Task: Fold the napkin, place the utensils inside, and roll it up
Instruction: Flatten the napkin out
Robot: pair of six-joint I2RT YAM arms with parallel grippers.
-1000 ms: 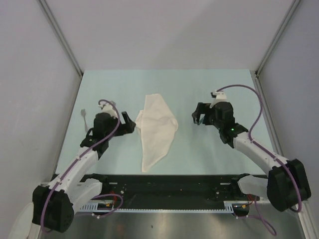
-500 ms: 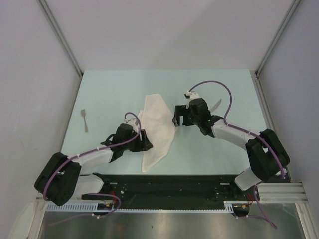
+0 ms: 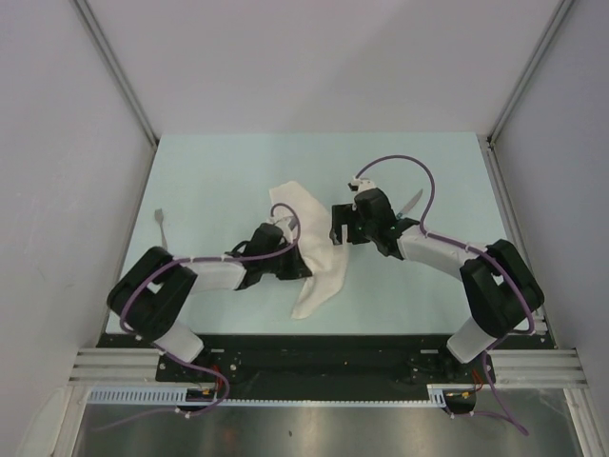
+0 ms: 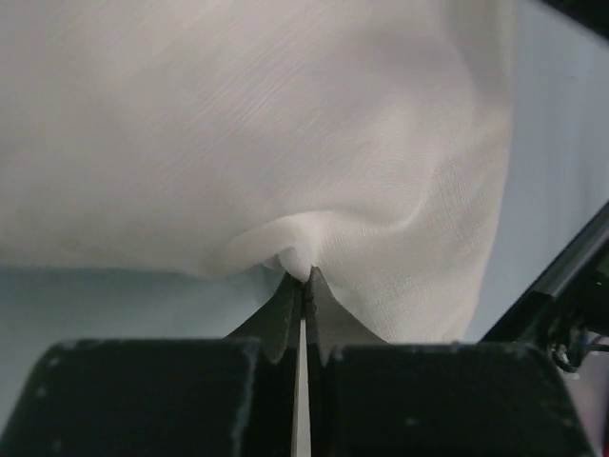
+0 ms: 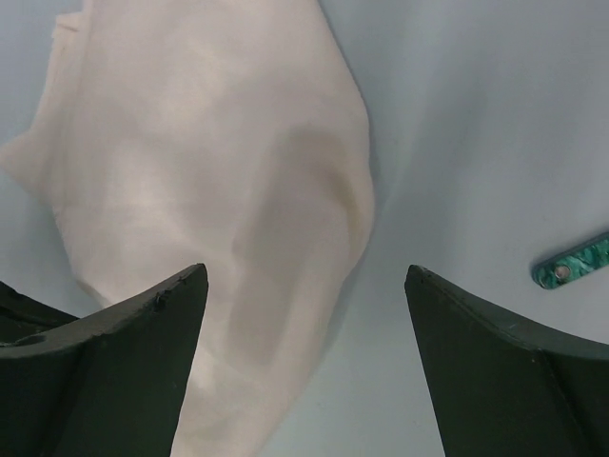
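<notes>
The white napkin (image 3: 314,249) lies crumpled in a long strip at the middle of the table. My left gripper (image 3: 297,261) is at its left edge. In the left wrist view the gripper (image 4: 304,274) is shut on a small pinch of the napkin (image 4: 285,124). My right gripper (image 3: 339,233) hangs open at the cloth's right edge. From the right wrist camera, that gripper (image 5: 304,276) has its fingers wide apart over the border of the napkin (image 5: 190,143), holding nothing. The knife (image 3: 411,202) lies to the right of the right wrist, its teal handle (image 5: 571,262) showing.
A small grey fork (image 3: 162,226) lies near the table's left edge. Grey walls close in the pale green table (image 3: 219,171) on three sides. The black base rail (image 3: 314,354) runs along the near edge.
My left arm swung right to the napkin's left edge and its jaws closed on the cloth, dragging the lower part rightward. The right gripper moved left to the napkin's right edge.
</notes>
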